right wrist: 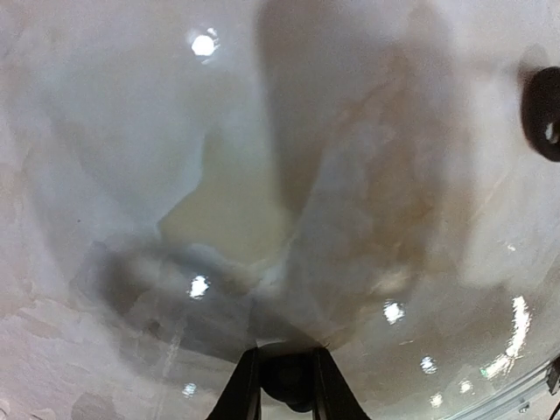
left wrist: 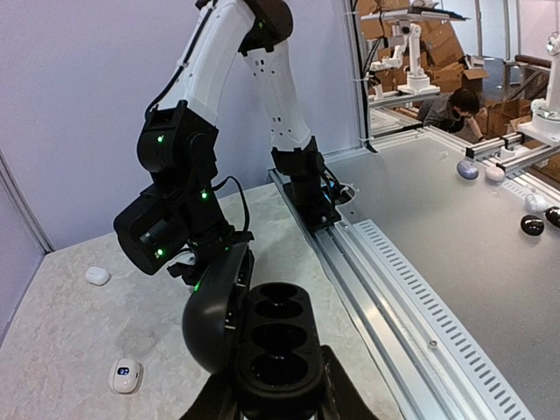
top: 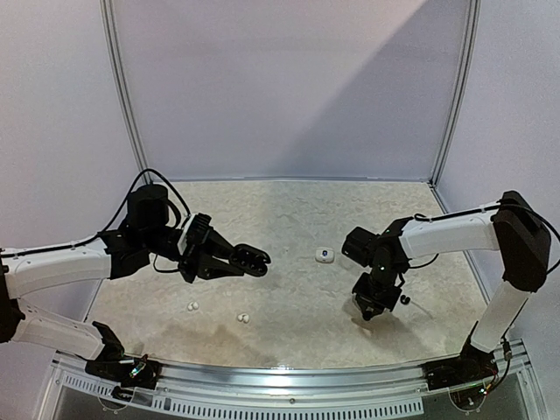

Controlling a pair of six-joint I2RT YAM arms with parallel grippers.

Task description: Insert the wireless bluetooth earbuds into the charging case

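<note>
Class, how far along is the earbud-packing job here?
Done: nothing; the left gripper has its jaws on the black case, sockets empty. In hand: the right gripper seems to pinch a dark object, maybe a bud. Left: white buds loose on the table.

**Obscured and cut-off items noted**

Right wrist view: the table [right wrist: 219,131] was blurred throughout, and a dark object [right wrist: 542,112] was cut off by the right edge, unidentified. A dark round shape [right wrist: 289,387] sat between the fingers of the right gripper [right wrist: 284,360], cropped by the bottom edge, so the grip was undetermined. From above, that gripper's fingertips showed below its body. Left wrist view: the left gripper [left wrist: 276,398], clamped on the black case [left wrist: 271,337], ran off the bottom edge. The white earbuds [top: 192,306] showed only as specks from above.
</note>
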